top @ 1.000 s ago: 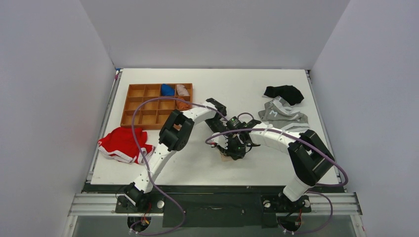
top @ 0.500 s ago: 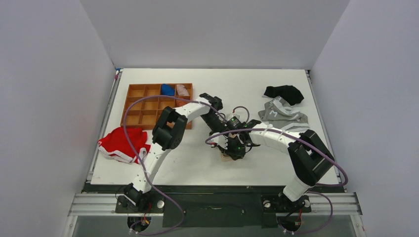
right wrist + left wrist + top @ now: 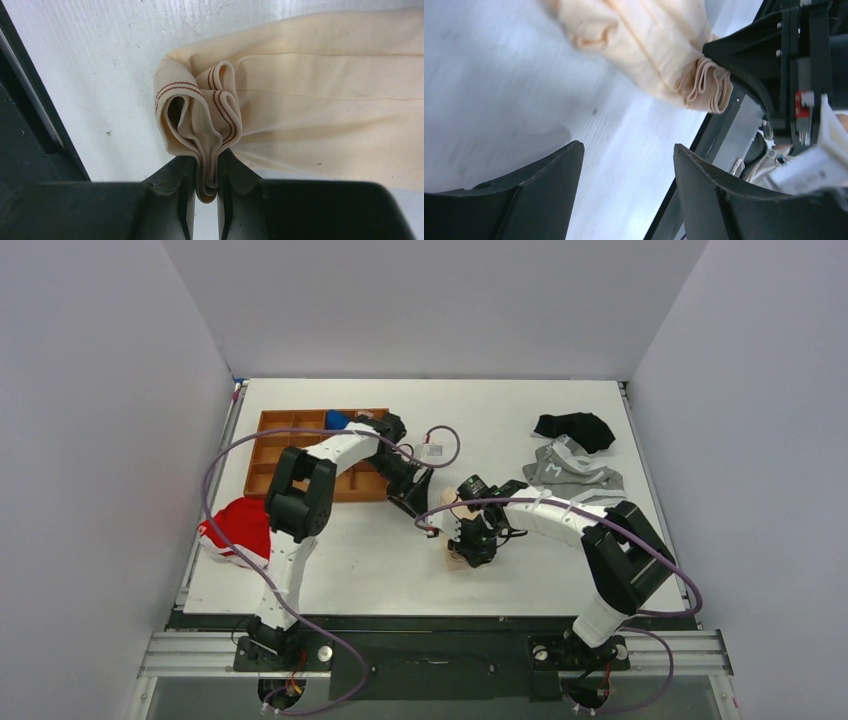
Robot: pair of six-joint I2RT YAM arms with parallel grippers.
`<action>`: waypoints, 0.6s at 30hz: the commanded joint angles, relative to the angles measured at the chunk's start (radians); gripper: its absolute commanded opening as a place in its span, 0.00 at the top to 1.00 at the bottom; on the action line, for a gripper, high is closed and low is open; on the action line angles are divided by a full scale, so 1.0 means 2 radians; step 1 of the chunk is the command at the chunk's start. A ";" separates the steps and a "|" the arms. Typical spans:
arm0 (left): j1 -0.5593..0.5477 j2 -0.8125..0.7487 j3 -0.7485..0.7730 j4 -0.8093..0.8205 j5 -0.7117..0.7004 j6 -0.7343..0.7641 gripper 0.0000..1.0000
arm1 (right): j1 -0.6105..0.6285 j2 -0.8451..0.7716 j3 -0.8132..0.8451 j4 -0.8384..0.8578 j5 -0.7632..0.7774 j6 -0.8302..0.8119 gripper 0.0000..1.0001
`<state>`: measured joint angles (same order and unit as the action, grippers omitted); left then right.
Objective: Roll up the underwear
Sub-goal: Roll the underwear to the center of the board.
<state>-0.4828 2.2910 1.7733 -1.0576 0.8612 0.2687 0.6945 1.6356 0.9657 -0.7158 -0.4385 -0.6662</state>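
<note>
— Your right pincer (image 3: pixel 205 172) is closed on the underwear (image 3: pixel 310 95). The two black fingers (image 3: pixel 170 192) stand almost together, and a bunch of folded cream cloth with thin brown stitch lines is squeezed between them.

— And where does the garment lie?

— On the white table (image 3: pixel 520 410), near the middle and a little toward your side. From the pinched end the cloth runs away from the pincer as a long, flat band with soft folds along it (in the top view you see only a small cream piece beside the right wrist; the arm hides the rest).

— What about the left one?

— Your left pincer (image 3: pixel 626 150) is wide open and holds nothing. It is over the bare table, near the underwear but apart from it. Its wrist camera looks across at the bunched end and at the right pincer gripping that end.

— What else is on the table?

— A wooden tray (image 3: pixel 262 468) with many compartments is at the far left. A red garment (image 3: pixel 238 530) lies just beside the tray, at the left edge. A grey garment (image 3: pixel 575 475) and a black garment (image 3: pixel 573 427) lie at the far right, close together.
</note>
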 commanded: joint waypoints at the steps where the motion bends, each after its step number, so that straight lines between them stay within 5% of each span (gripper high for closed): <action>1: 0.040 -0.091 -0.051 0.062 -0.019 -0.012 0.34 | -0.015 0.018 0.030 -0.018 -0.030 0.004 1.00; 10: 0.074 -0.308 -0.252 0.200 -0.062 -0.010 0.33 | -0.042 0.064 0.081 -0.055 -0.069 0.003 1.00; 18: 0.017 -0.483 -0.401 0.284 -0.170 0.021 0.33 | -0.052 0.121 0.128 -0.095 -0.077 -0.002 1.00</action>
<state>-0.3790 1.4376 1.0409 -0.6388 0.6598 0.2737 0.5999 1.8362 1.1774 -0.8722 -0.5674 -0.6582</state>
